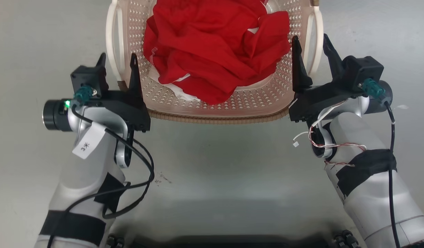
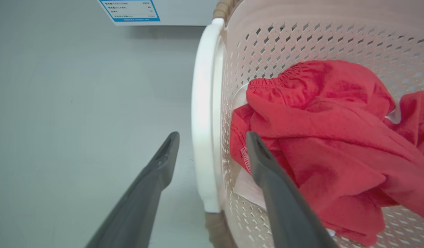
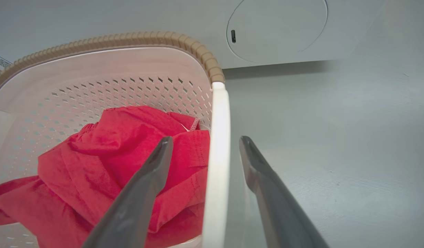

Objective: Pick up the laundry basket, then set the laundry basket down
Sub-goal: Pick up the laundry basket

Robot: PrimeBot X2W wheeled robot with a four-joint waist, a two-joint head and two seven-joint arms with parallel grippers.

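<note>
The left end effector and right end effector straddle the handles of the laundry basket, jaws apart, seemingly for a level lift

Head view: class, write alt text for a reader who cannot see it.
A pale pink laundry basket holds crumpled red clothing. The left gripper and right gripper are both open, each straddling a white side handle.
</note>
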